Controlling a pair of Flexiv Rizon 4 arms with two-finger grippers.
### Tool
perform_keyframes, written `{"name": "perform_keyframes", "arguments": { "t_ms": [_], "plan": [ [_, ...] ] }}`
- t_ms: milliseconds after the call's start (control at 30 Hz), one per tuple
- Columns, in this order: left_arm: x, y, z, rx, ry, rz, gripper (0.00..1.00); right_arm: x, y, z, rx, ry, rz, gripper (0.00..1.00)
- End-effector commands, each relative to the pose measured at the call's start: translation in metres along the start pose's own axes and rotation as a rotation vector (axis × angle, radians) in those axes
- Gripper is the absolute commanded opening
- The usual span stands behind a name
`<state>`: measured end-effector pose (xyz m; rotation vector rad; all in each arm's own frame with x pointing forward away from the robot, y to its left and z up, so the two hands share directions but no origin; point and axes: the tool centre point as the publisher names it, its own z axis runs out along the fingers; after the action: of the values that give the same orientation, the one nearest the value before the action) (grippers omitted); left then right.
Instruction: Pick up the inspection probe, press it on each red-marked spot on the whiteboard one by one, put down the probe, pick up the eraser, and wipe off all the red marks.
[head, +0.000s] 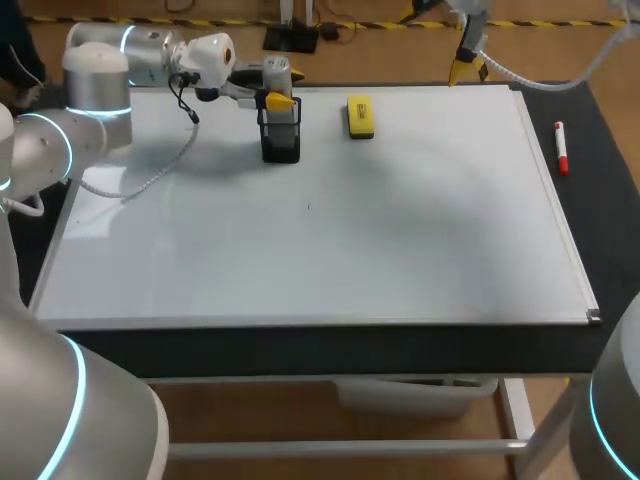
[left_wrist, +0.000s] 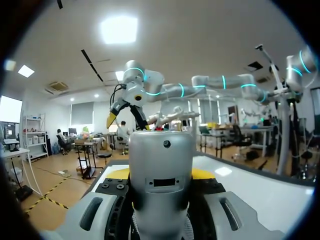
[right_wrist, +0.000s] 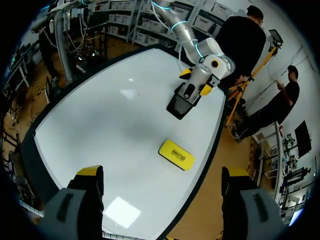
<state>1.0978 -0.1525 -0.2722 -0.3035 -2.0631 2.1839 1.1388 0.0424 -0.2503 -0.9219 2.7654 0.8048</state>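
Silver probe (left_wrist: 161, 165) clamped in our left hand (head: 280, 101), over the black holder (head: 281, 140); yellow eraser (head: 360, 116) just beside. Our right hand (right_wrist: 162, 175) spread wide above the whiteboard (head: 400, 230).

left arm (head: 95, 75) extended level, left claw (head: 280, 100) clamped on upright silver cylindrical probe (head: 277, 70). right claw (right_wrist: 163, 175) up high, tips wide apart, pointing down.

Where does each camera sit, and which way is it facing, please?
Head: above and behind the robot, looking down on the whiteboard; left arm enters at left, right jaws at the far edge.
Left wrist: on the left arm, looking along the left jaws, past the probe, toward the right arm.
Right wrist: on the right arm, looking down between the open right jaws at the eraser.
Head and right wrist share eraser, probe, whiteboard.
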Motion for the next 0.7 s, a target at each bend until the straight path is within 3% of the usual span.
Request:
{"name": "perform_keyframes", "arguments": {
  "t_ms": [33, 433, 467, 500, 567, 600, 700],
  "plan": [
    [-0.0045, 0.0035, -0.0018, 0.007, 0.010, -0.004, 0.00, -0.0013, -0.0002, -0.0015, 0.003, 0.007, -0.001, 1.00],
    [-0.0048, 0.0063, -0.0035, 0.008, 0.000, -0.014, 0.00, -0.0013, -0.0002, -0.0015, 0.003, 0.007, -0.001, 1.00],
    [-0.0048, 0.0061, -0.0036, 0.009, 0.000, -0.014, 0.14, -0.0013, -0.0002, -0.0015, 0.003, 0.007, -0.001, 1.00],
    [-0.0050, 0.0056, -0.0037, 0.009, 0.001, -0.013, 0.40, -0.0013, -0.0002, -0.0015, 0.003, 0.007, -0.001, 1.00],
    [-0.0051, 0.0044, -0.0036, 0.010, 0.001, -0.011, 0.53, -0.0013, -0.0002, -0.0015, 0.003, 0.007, -0.001, 1.00],
    [-0.0051, 0.0040, -0.0036, 0.009, 0.000, -0.010, 1.00, -0.0013, -0.0002, -0.0015, 0.003, 0.007, -0.001, 1.00],
    [-0.0052, 0.0033, -0.0034, 0.008, -0.002, -0.009, 1.00, -0.0013, -0.0002, -0.0015, 0.003, 0.007, -0.001, 1.00]
  ]
}}
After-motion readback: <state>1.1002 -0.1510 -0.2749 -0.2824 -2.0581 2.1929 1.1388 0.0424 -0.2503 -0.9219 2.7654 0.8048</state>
